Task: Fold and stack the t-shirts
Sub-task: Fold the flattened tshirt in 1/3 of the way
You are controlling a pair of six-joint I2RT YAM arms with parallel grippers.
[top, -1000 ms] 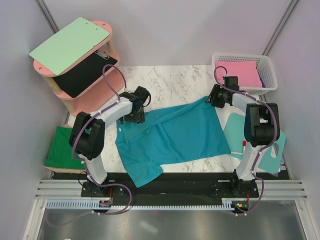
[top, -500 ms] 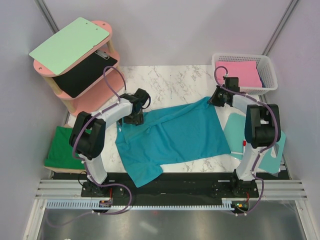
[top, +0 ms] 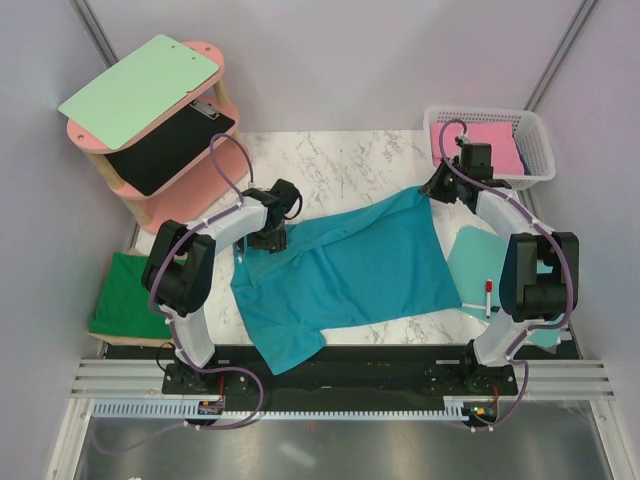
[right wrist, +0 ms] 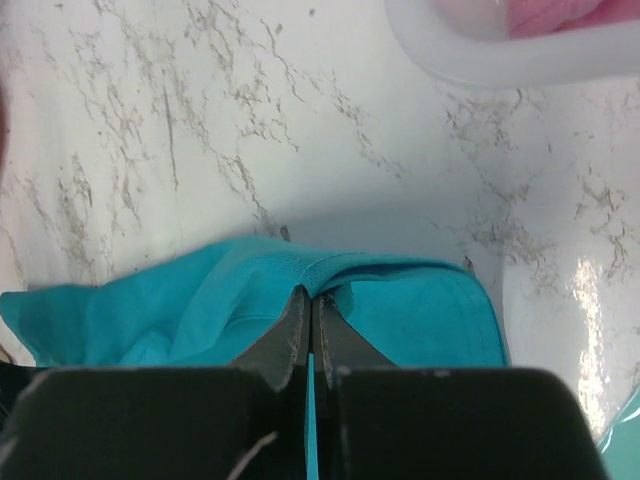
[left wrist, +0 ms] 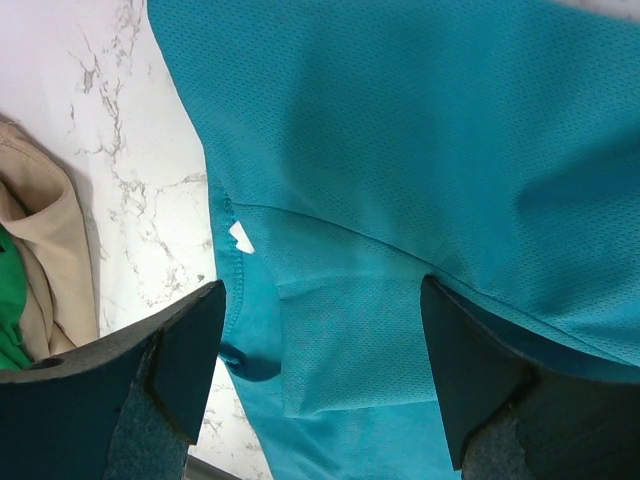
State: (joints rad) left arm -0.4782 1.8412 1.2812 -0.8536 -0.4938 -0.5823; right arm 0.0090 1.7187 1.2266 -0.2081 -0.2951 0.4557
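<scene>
The teal-blue t-shirt (top: 340, 265) lies spread over the marble table, crumpled at its near left. My right gripper (top: 437, 190) is at the shirt's far right corner, shut on a pinched ridge of the teal cloth (right wrist: 400, 300), which shows as a thin strip between the closed fingers (right wrist: 290, 335). My left gripper (top: 268, 238) hovers open over the shirt's far left edge, its two pads either side of a flat fold (left wrist: 340, 340) near a small white label (left wrist: 241, 237). The dark green t-shirt (top: 125, 295) rests folded off the table's left side.
A white basket (top: 535, 150) holding pink cloth stands at the back right, close to the right gripper. A pink shelf (top: 175, 185) at the back left carries a black clipboard under its mint-green top (top: 140, 90). A rigid teal board (top: 470, 262) with a red marker (top: 488, 295) lies at the right edge.
My right gripper has shut on the shirt's far right corner and lifted it. The left gripper has stayed open and barely moved.
</scene>
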